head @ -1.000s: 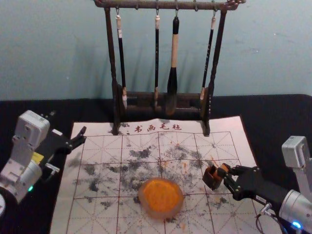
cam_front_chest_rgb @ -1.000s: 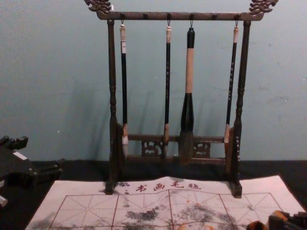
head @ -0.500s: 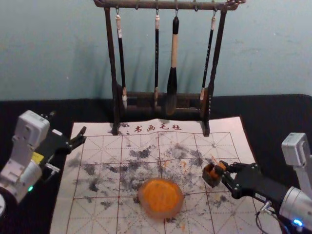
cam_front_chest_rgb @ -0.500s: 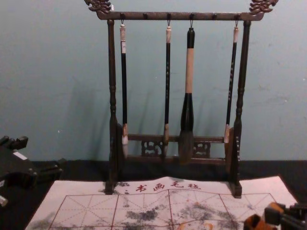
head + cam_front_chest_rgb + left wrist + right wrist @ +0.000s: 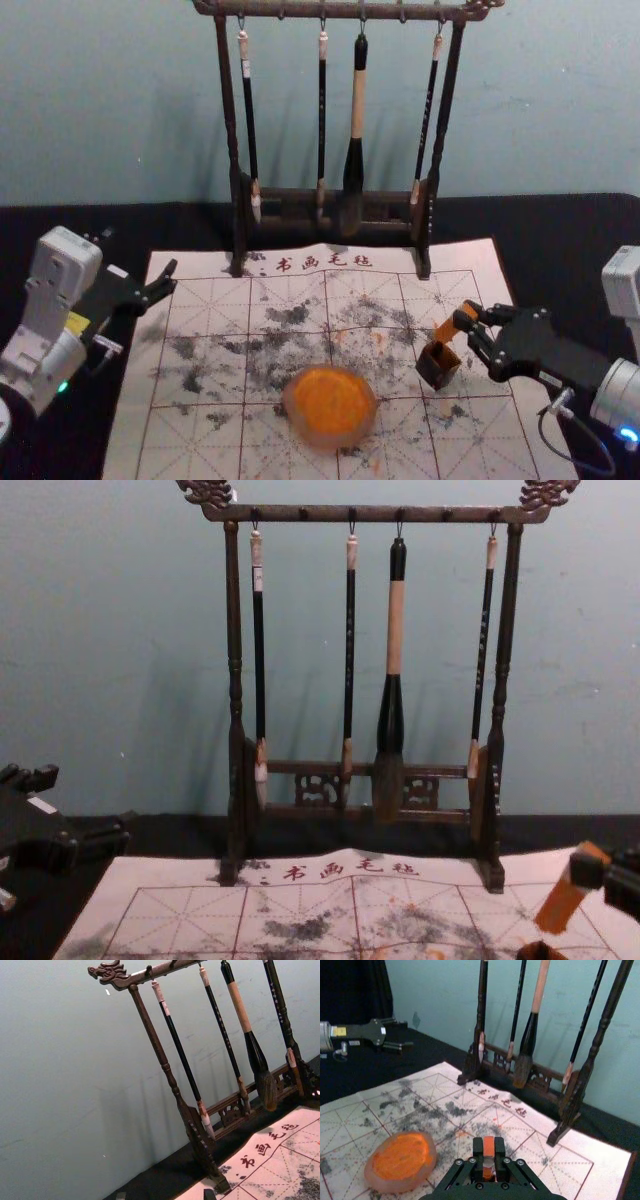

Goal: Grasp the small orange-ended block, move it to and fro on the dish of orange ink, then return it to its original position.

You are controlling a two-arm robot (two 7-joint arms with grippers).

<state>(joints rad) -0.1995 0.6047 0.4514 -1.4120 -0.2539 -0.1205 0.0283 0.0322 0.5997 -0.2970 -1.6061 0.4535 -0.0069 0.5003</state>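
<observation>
Bluish wall [image 5: 110, 110] | orange block [image 5: 444, 330] tilted, gripped in right hand [image 5: 467, 316], just above box [image 5: 437, 371] | left hand [image 5: 170, 277] open, at left

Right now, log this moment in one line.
right gripper: shut on orange block | block: tilted, raised above dark box | left gripper: open, at sheet's left edge

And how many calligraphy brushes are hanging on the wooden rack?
4: one slim brush by the left post, another left of centre, the thick brush right of centre, the last by the right post.
</observation>
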